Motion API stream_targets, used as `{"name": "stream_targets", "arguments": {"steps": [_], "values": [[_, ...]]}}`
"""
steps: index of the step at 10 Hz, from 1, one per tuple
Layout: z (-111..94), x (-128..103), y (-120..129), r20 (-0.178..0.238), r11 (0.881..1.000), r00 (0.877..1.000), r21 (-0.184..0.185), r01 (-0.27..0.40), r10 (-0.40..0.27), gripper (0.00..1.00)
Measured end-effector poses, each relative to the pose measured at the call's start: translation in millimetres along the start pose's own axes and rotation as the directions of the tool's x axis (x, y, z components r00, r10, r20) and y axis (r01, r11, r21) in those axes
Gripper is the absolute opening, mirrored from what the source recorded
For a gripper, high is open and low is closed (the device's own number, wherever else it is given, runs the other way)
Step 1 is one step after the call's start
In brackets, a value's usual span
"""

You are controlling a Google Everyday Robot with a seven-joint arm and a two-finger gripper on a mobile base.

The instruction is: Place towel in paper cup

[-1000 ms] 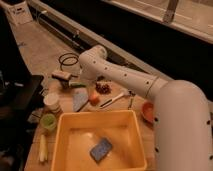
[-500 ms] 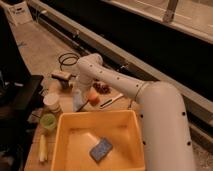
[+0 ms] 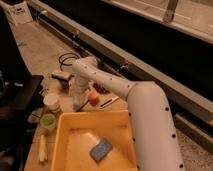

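Note:
My gripper (image 3: 78,104) points down at the table just right of the white paper cup (image 3: 51,102), at the end of the white arm that bends over from the right. Its jaws stand wide apart. The towel is mostly hidden behind the wrist and gripper, so I cannot tell if it is touched. The paper cup stands upright with nothing visible in it.
A light green cup (image 3: 48,121) stands in front of the paper cup. A yellow tub (image 3: 62,135) with a blue sponge (image 3: 101,149) fills the near table. An orange object (image 3: 93,97), a pen (image 3: 110,102), a brown block (image 3: 61,76) and a black cable (image 3: 67,60) lie nearby.
The arm has swung left and lowered its gripper in front of or over the spot where the towel lay, blocking most of the towel from view. The cups and tub have not moved.

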Motion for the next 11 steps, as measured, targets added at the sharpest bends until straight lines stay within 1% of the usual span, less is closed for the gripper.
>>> {"name": "stream_targets", "arguments": {"steps": [2, 4, 5, 6, 9, 11], "values": [[0.1, 0.3, -1.2, 0.0, 1.0, 1.0, 0.0, -0.002, 0.002, 0.65], [8.7, 7.9, 6.4, 0.016, 0.999, 0.999, -0.021, -0.029, 0.029, 0.65], [18.7, 15.0, 14.2, 0.019, 0.998, 0.998, -0.042, -0.055, 0.055, 0.65], [23.8, 18.4, 18.0, 0.018, 0.996, 0.997, -0.054, -0.069, 0.07, 0.65], [30.1, 21.6, 22.0, 0.021, 0.993, 0.996, -0.082, -0.087, 0.089, 0.65], [39.0, 21.6, 19.3, 0.034, 0.991, 0.996, -0.1, -0.084, 0.088, 0.65]]}}
